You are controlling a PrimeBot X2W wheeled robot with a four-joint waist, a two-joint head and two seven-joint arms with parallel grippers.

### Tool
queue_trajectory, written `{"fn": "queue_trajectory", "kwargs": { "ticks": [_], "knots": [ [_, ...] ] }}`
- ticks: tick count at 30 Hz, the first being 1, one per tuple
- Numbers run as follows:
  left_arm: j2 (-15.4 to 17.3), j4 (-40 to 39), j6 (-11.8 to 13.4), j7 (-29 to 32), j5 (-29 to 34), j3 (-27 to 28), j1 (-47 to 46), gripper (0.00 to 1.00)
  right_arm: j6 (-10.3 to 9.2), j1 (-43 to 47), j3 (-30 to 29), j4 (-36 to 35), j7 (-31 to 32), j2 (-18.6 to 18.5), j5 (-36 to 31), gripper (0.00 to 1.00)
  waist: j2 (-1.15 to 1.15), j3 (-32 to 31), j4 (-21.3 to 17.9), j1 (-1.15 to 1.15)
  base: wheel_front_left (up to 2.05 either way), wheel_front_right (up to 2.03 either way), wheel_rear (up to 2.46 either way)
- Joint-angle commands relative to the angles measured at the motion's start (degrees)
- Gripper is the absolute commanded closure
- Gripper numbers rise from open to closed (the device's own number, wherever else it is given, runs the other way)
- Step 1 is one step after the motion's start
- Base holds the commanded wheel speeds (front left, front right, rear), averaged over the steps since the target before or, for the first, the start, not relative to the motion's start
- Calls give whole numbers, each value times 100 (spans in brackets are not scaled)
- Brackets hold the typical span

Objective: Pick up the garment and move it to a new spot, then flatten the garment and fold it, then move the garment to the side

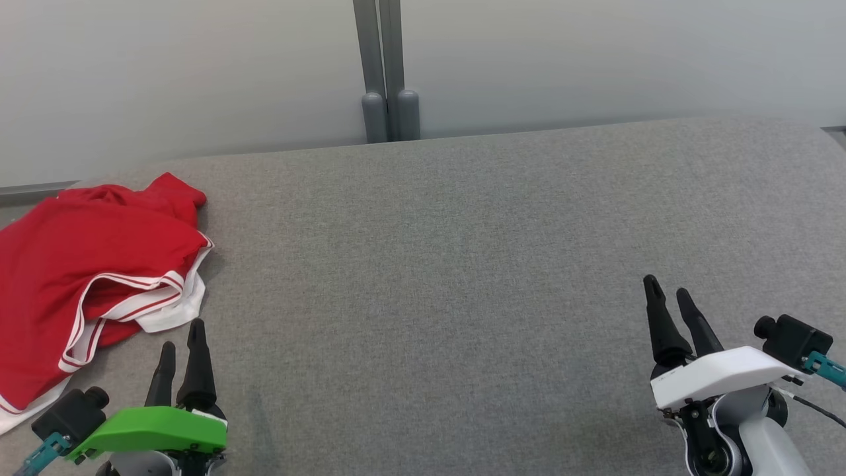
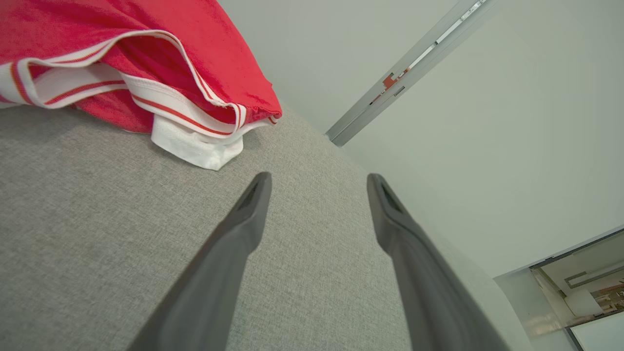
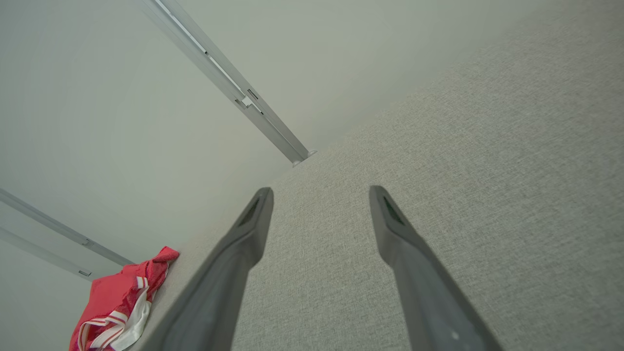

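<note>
A red garment [image 1: 79,264] with white, red-striped trim lies crumpled at the far left of the grey cloth surface [image 1: 449,277]. My left gripper [image 1: 182,340] stands open just below the garment's white hem, apart from it. In the left wrist view the garment [image 2: 122,53] lies ahead and to the left of the left gripper [image 2: 319,181], with nothing between the fingers. My right gripper [image 1: 666,294] stands open at the lower right, far from the garment. From the right wrist the right gripper [image 3: 321,192] is empty, and the garment [image 3: 122,302] is small at the lower left.
A pale wall runs behind the surface, with a grey upright post [image 1: 386,73] at its middle. The surface's far edge [image 1: 595,129] curves along the wall. The garment's left part reaches the view's left edge.
</note>
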Motion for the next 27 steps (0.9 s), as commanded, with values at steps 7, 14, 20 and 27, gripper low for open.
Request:
{"fn": "queue_trajectory", "kwargs": {
  "ticks": [7, 14, 20, 27],
  "knots": [
    [79, -18, -16, -161, 681, -15, -74, 0, 13, -161, 57, -67, -167, -75, -658, 0, 0, -8, -1, 0, 0, 0, 0],
    [121, -10, -23, -274, 1132, -77, -78, 0, 14, -163, 75, -68, -278, -101, -1147, 0, 0, 3, -6, 0, 0, 0, 0],
    [187, 6, -24, -364, 1428, -144, -71, 0, 15, -152, 64, -67, -373, -107, -1522, 0, 0, 11, -24, 0, 0, 0, 0],
    [246, 59, -27, -464, 1783, -168, -35, 0, 15, -157, 65, -66, -470, -109, -1917, 0, 0, 24, -50, 0, 0, 0, 0]
  ]
}}
